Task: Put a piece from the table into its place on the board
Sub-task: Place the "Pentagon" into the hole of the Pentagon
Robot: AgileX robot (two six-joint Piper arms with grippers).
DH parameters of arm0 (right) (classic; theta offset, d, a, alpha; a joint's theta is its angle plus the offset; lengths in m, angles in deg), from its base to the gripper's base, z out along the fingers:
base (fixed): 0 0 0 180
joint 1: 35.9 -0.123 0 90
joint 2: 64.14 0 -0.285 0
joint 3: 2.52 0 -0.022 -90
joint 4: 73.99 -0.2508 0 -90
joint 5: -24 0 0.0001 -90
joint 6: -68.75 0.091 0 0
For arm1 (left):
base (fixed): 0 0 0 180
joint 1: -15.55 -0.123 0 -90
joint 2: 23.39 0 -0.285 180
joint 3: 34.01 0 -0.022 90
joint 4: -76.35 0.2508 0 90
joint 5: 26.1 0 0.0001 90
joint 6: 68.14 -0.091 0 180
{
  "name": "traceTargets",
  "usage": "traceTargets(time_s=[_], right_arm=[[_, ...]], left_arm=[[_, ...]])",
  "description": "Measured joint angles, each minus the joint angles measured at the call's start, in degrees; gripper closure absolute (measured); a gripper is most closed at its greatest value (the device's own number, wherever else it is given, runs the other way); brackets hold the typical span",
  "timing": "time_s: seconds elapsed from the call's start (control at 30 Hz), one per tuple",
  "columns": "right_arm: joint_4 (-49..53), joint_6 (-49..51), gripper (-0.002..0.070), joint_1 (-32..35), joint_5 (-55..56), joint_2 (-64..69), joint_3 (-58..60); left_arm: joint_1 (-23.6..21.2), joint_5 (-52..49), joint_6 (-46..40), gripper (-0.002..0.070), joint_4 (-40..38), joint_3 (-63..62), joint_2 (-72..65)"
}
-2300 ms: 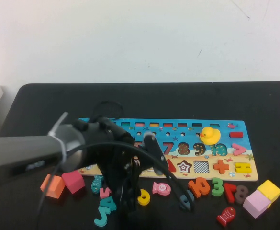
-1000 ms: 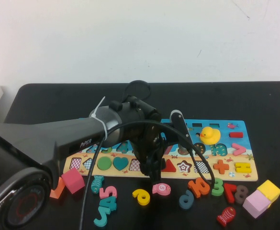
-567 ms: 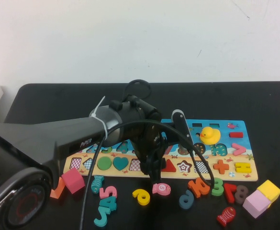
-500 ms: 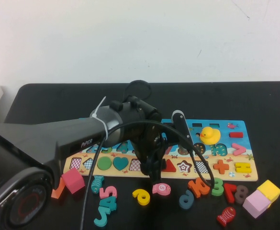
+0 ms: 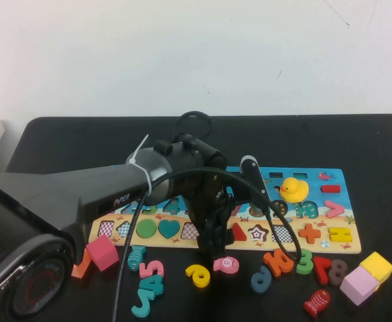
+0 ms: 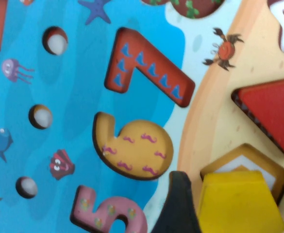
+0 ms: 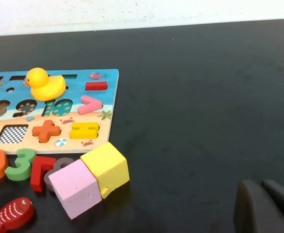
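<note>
The yellow piece [image 6: 240, 200] sits at its pentagon recess on the board [image 6: 83, 97], not quite flush by the look of it, beside the red triangle [image 6: 273, 114]. The left claw [image 5: 216, 236] hovers right over it; can't tell if it's let go. The right claw [image 7: 265, 206] is parked high over bare table [image 7: 205, 97], closed and empty

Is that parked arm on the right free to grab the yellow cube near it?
Probably yes. The right pincer hovers over bare table, and the yellow cube sits uncovered with only the pink cube touching one side; the left pincer is busy over the board.
</note>
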Motion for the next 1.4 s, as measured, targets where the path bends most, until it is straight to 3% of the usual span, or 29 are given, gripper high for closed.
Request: traceTargets(time_s=[0.43, 0.53, 0.67, 0.77, 0.93, 1.4], right_arm=[[0.00, 0.00, 0.0657, 0.00, 0.00, 0.00, 0.00], [0.00, 0.00, 0.0657, 0.00, 0.00, 0.00, 0.00], [0.00, 0.00, 0.0657, 0.00, 0.00, 0.00, 0.00], [0.00, 0.33, 0.0657, 0.00, 0.00, 0.00, 0.00], [0.00, 0.33, 0.0657, 0.00, 0.00, 0.00, 0.00], [0.00, 0.43, 0.0657, 0.00, 0.00, 0.00, 0.00]], left_arm=[[0.00, -4.52, 3.78, 0.0188, 0.64, 0.00, 6.15], [-0.13, -5.44, 8.79, 0.0291, 2.32, 0.00, 6.37], [-1.29, -6.90, 14.18, 0.0545, 4.19, 0.00, 6.26], [-2.03, -6.90, 17.50, 0.0639, 6.12, 0.00, 5.58], [-2.50, -5.03, 22.28, 0.0670, 8.54, 0.00, 3.39], [-2.39, -2.49, 23.49, 0.0675, 5.10, 0.00, 0.38]])
